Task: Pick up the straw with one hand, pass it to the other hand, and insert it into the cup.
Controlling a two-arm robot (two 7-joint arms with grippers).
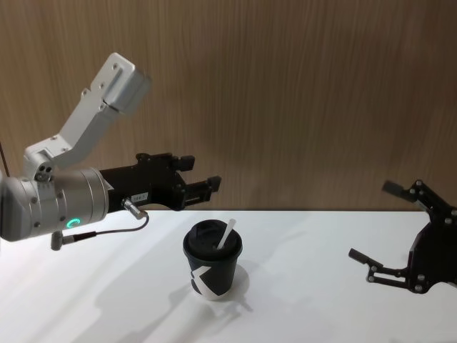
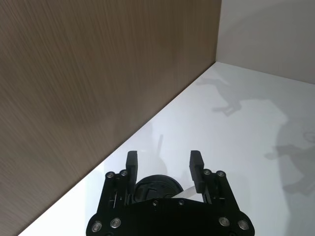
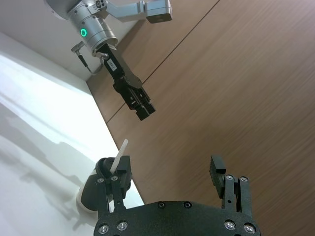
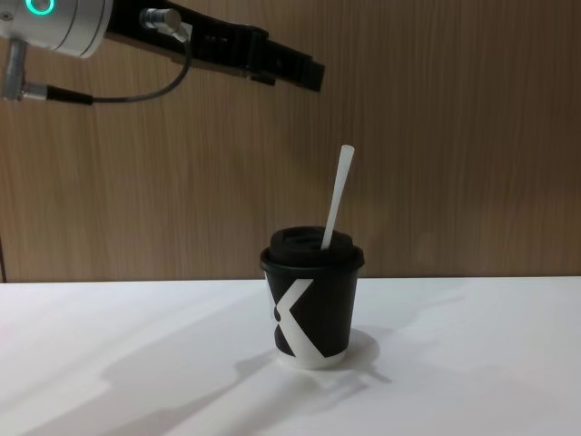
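one cup, one straw, two grippers. the cup is standing upright near the middle of the white table, black with a white k-like mark and a black lid, and the straw is sticking out of the lid, leaning slightly to the right, its lower part inside the cup. the left gripper, on the arm with the silver wrist and glowing green ring, is hovering above and behind-left of the cup, well clear of the straw, fingers apart and gripping nothing. the right gripper, plain black, is hanging over the table's right side, well apart from the cup, fingers spread wide and empty. the table is showing soft shadows of the arms and cup. a brown wood-grain wall is running behind the table.
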